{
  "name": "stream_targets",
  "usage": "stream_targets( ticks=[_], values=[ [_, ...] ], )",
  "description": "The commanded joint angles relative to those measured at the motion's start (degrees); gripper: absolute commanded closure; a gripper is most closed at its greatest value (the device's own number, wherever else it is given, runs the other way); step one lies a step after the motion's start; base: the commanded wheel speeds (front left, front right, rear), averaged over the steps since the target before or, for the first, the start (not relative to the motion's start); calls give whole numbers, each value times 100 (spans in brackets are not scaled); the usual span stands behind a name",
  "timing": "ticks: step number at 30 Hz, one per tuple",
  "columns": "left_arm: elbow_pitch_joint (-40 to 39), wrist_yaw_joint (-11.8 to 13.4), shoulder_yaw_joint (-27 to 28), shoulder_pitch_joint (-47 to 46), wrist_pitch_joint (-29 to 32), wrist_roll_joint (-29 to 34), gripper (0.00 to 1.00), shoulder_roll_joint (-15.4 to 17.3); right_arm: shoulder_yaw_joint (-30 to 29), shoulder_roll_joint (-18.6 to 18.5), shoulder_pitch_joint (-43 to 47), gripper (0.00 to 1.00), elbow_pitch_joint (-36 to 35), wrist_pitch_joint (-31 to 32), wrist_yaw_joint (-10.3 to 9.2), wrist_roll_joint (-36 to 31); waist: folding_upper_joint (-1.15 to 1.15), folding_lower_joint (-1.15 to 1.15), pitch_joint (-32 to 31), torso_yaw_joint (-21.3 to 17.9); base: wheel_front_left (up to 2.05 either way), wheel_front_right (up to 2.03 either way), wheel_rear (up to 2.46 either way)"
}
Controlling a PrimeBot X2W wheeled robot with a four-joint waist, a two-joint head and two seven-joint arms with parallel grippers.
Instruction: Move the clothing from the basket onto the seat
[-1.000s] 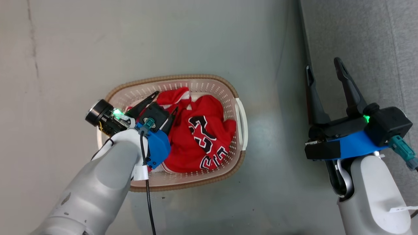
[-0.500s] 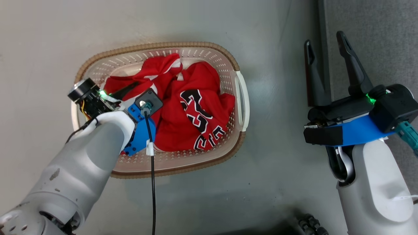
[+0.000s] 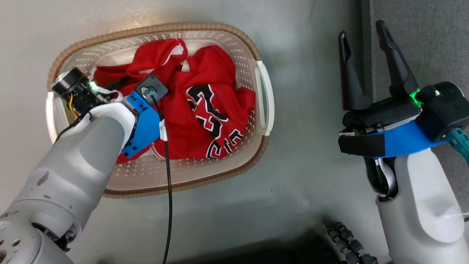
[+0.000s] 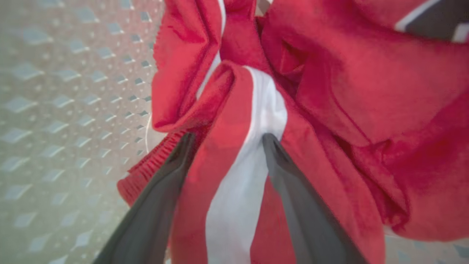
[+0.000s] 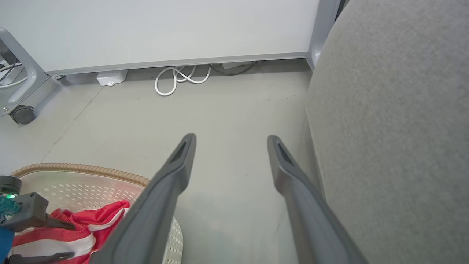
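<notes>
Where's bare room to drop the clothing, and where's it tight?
Bare: the visible seat beside the right claw, and the floor strip between basket and seat. Crowded: the basket, clothing bunched around the left claw.

Pale grey forearms (image 3: pixel 84 154), blue wrist brackets (image 3: pixel 144 124), black cable (image 3: pixel 169 190), dark tapered pincer fingers (image 3: pixel 392 58).

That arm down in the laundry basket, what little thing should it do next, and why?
Probably close the left gripper: its open fingers stand on either side of a raised fold of the striped red garment in the basket, so squeezing should catch the fabric for lifting toward the seat.
</notes>
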Motion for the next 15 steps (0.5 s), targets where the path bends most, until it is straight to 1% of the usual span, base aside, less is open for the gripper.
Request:
stream_targets(
  ticks=[1,4,5,6,7,15],
  values=[
    [42,-3,-69,-69,149,-68,0,61,-2,-19,-105,0,-23,-24,3,44,0,-1,49,-33,0,0,0],
    [47,-3,-131,-89,354,-160,0,48,-10,-20,-99,0,-13,-24,3,54,0,-1,76,-38,0,0,0],
    [50,-3,-153,-85,422,-199,34,44,-15,-20,-106,0,-2,-24,3,58,0,-1,76,-37,0,0,0],
    [47,-3,-181,-77,481,-204,73,40,-16,-20,-114,0,8,-24,3,62,0,-1,73,-37,0,0,0],
    [31,-3,-214,-62,533,-207,100,37,-13,-20,-122,0,19,-24,3,62,0,-1,67,-37,0,0,0],
    [-125,-3,-298,-26,598,-326,100,33,-44,-20,-127,0,53,-24,3,11,0,-1,-51,18,0,0,0]
  ],
)
